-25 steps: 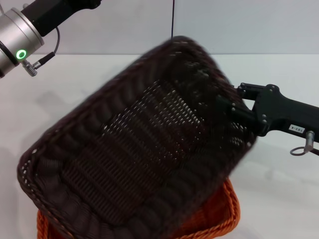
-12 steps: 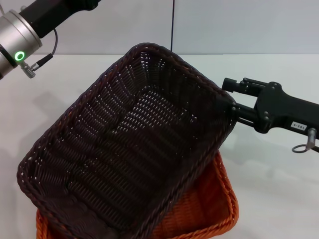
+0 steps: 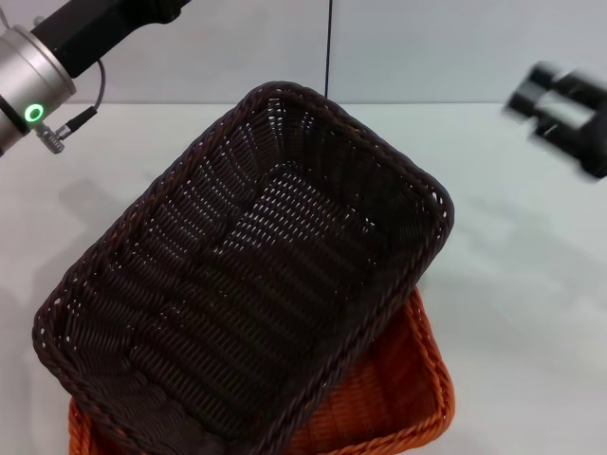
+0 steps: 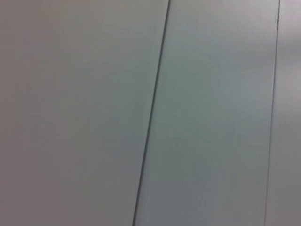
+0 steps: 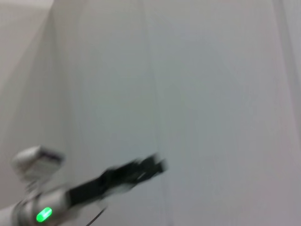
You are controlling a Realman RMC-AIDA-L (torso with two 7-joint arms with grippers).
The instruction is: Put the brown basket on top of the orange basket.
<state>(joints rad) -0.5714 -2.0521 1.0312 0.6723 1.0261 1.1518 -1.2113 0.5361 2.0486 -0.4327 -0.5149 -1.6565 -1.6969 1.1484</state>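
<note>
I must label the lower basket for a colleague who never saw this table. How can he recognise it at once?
On the white table, two woven baskets are stacked at the near edge. The orange basket is underneath, only its bright braided rim and one corner showing. The brown basket above it is dark and sits askew.

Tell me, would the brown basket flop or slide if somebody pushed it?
Probably stiff: the brown basket keeps its boxy woven shape. It looks light, being open weave. It sits crooked on the orange basket, so a push might slide or tip it.
</note>
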